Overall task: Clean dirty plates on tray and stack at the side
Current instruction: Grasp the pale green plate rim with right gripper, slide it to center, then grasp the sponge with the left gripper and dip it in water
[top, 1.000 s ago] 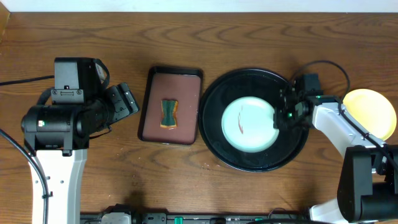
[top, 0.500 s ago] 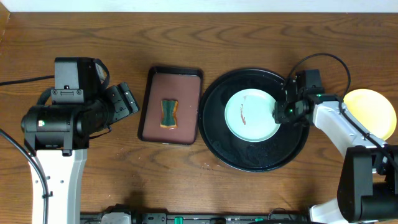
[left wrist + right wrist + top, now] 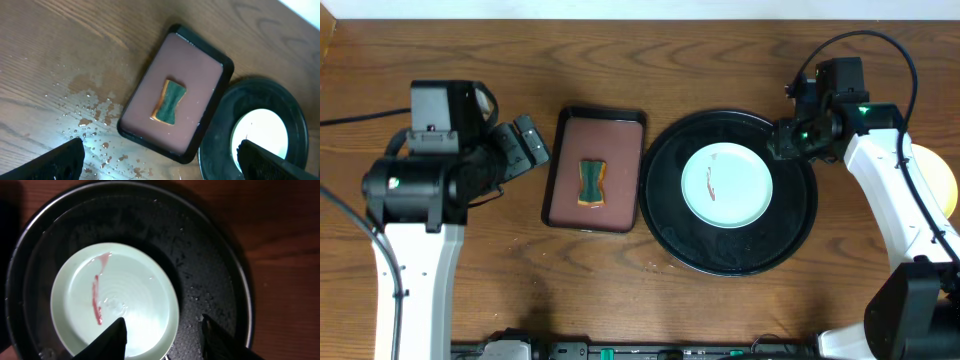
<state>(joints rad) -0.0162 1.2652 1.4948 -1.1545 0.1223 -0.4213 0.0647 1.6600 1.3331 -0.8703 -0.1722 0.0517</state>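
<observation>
A pale mint-blue plate (image 3: 726, 186) with a thin red smear lies in the middle of the large black tray (image 3: 720, 255). My right gripper (image 3: 788, 140) is open and empty, above the tray's far right rim and off the plate. In the right wrist view the plate (image 3: 115, 300) and the tray (image 3: 210, 270) lie below the open fingers (image 3: 165, 337). A yellow plate (image 3: 945, 185) lies at the right table edge, partly hidden by my right arm. My left gripper (image 3: 525, 150) is open and empty, left of the brown tray. Only one mint plate shows.
A small brown tray with a black rim (image 3: 615, 140) lies left of the black tray and holds a green and yellow sponge (image 3: 591, 183). The left wrist view shows the sponge (image 3: 169, 101) and water drops (image 3: 90, 110) on the wood beside the brown tray.
My right gripper nudged the mint plate slightly toward the far side, then came off its right rim and moved up and back. The left arm shifted slightly.
</observation>
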